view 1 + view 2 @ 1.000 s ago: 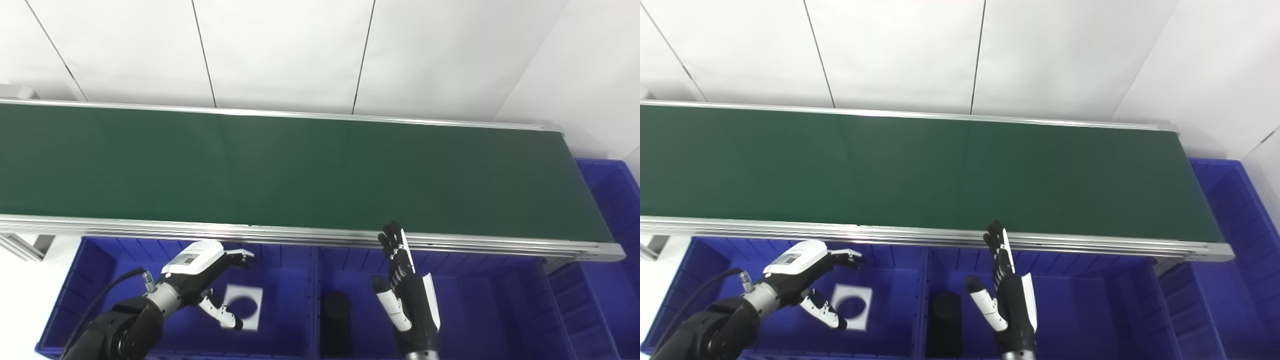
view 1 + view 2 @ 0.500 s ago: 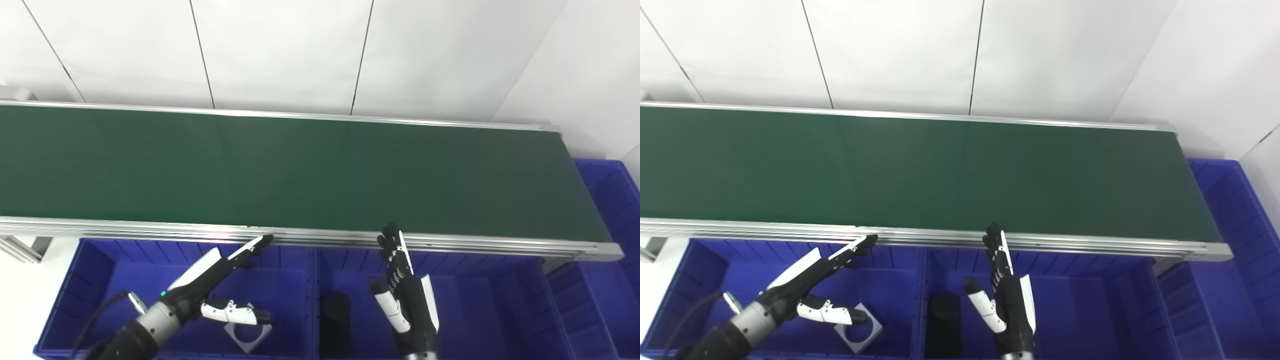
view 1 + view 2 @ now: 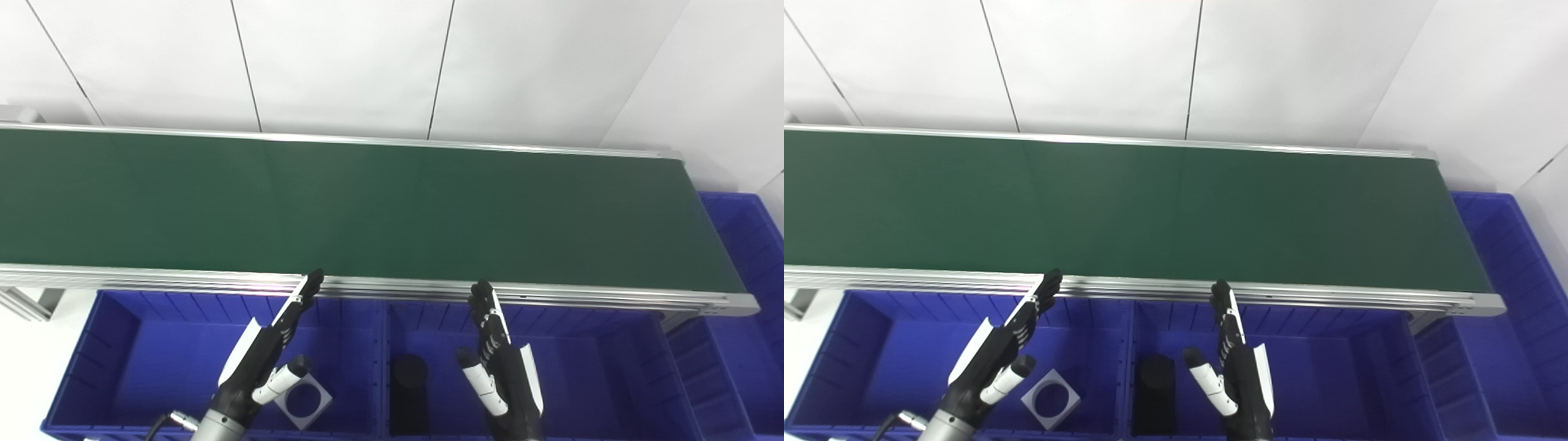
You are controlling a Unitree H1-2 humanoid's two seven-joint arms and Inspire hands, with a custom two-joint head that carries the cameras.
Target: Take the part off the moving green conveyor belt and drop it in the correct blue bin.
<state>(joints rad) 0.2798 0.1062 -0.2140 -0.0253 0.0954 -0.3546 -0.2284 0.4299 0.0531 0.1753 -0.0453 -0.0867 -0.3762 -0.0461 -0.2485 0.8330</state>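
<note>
Left eye view: left hand [image 3: 260, 361] and right hand [image 3: 499, 367] hovering over blue bins [image 3: 153, 343], fingers spread, holding nothing; grey square part [image 3: 303, 401] lying in the left bin.

Both forearms cut off at bottom edge; black part [image 3: 409, 392] perhaps cylinder, base cropped

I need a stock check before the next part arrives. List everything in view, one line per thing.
conveyor belt: one, dark green with silver rails, across the middle, no part on it.
blue bins: row below the belt's near rail, another at far right.
square plate with round hole: one, grey, lying in the left bin.
black cylinder: one, upright in the middle bin.
wall panels: white, behind the belt.
left hand: open, over the left bin.
right hand: open, over the middle bin.
</note>
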